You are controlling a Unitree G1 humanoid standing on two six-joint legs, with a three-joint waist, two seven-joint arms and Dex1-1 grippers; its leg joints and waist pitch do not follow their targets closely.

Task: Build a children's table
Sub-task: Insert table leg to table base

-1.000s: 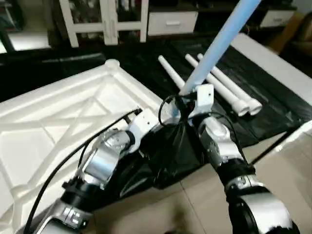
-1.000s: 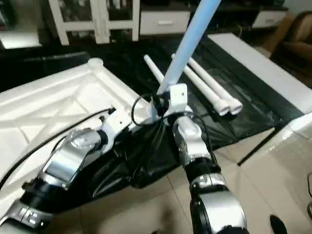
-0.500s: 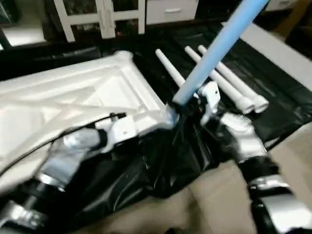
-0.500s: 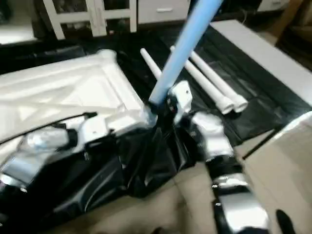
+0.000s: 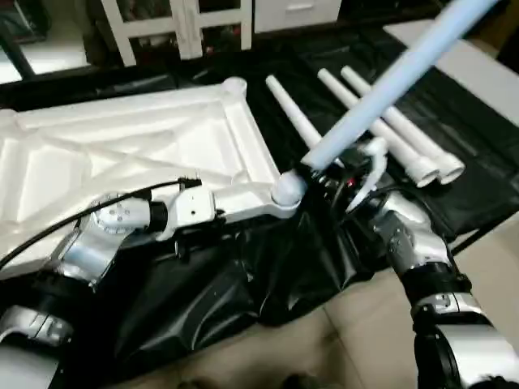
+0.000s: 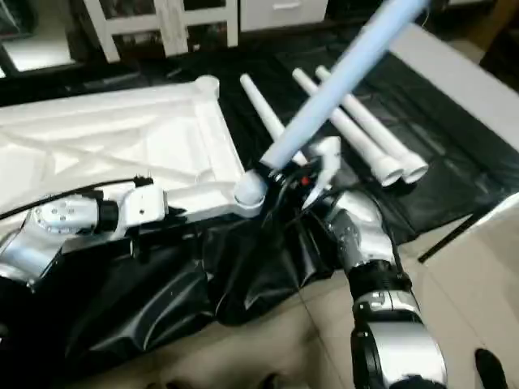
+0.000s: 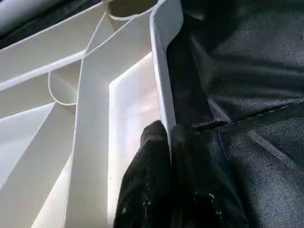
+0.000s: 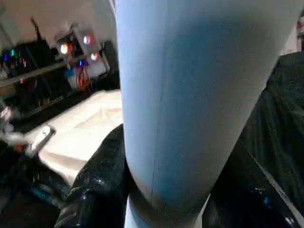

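The children's table top (image 5: 138,154) lies upside down on a black sheet, ribs showing. My left gripper (image 7: 168,130) is shut on its near rim (image 7: 161,80), a short way left of the near right corner socket (image 5: 288,188). My right gripper (image 8: 166,190) is shut on the lower end of one leg (image 5: 389,81). That leg slants up and to the right from just beside the socket. Whether its end sits in the socket I cannot tell. Three more legs (image 5: 369,117) lie side by side on the sheet behind my right gripper (image 5: 336,174).
The black sheet (image 5: 243,284) bunches up in folds at the front, over a tiled floor (image 5: 365,324). A white cabinet (image 5: 186,24) stands at the back. A long white panel (image 5: 478,73) lies along the right edge of the sheet.
The whole picture has shifted as my head moved. The held leg now leans further to the right, and my left arm lies flatter along the rim. Both grips are unchanged.
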